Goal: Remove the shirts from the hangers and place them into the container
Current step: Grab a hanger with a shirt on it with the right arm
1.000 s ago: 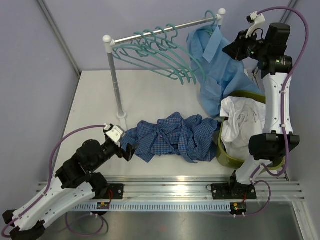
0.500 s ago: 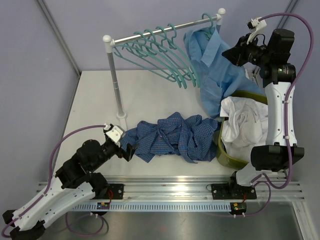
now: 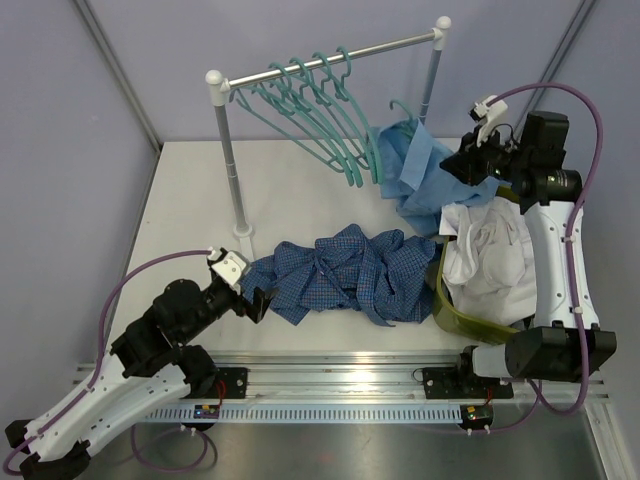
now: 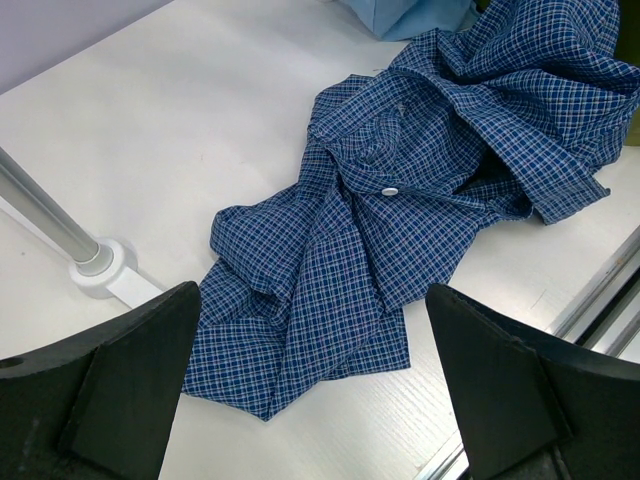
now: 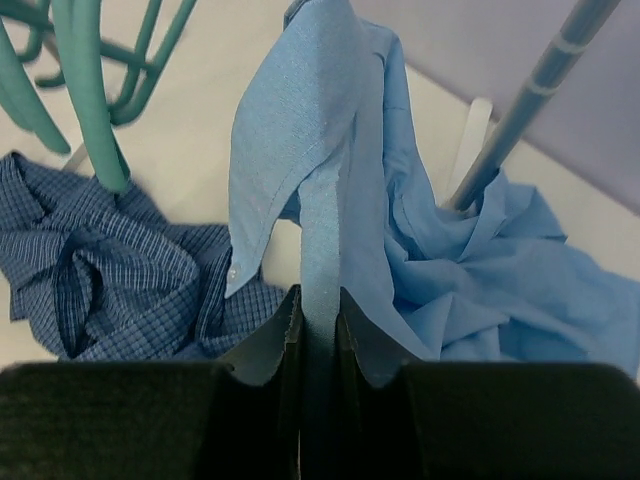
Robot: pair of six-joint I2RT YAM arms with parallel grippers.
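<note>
The light blue shirt (image 3: 415, 172) hangs low beside the rail's right post, a teal hanger's hook (image 3: 400, 108) still poking out of its collar. My right gripper (image 3: 448, 165) is shut on a fold of that shirt (image 5: 320, 200), pinched between the jaws (image 5: 320, 310). A dark blue small-check shirt (image 3: 345, 268) lies crumpled on the table. My left gripper (image 3: 262, 300) stands open just short of the near corner of that shirt (image 4: 400, 210), nothing between its fingers (image 4: 130, 370). The olive-green container (image 3: 452, 315) holds a white shirt (image 3: 485, 250). Several bare teal hangers (image 3: 320, 100) hang on the rail.
The silver rail (image 3: 330, 58) with white ball ends stands on two posts; the left post's base (image 3: 243, 232) is near the checked shirt and shows as a white foot (image 4: 100, 268) in the left wrist view. The right post (image 5: 530, 110) rises just behind the light blue shirt.
My right gripper has dropped down and toward the near side, away from the rail, taking the light blue shirt with it. The shirt's hanger has come off the rail. The left arm has not moved.
</note>
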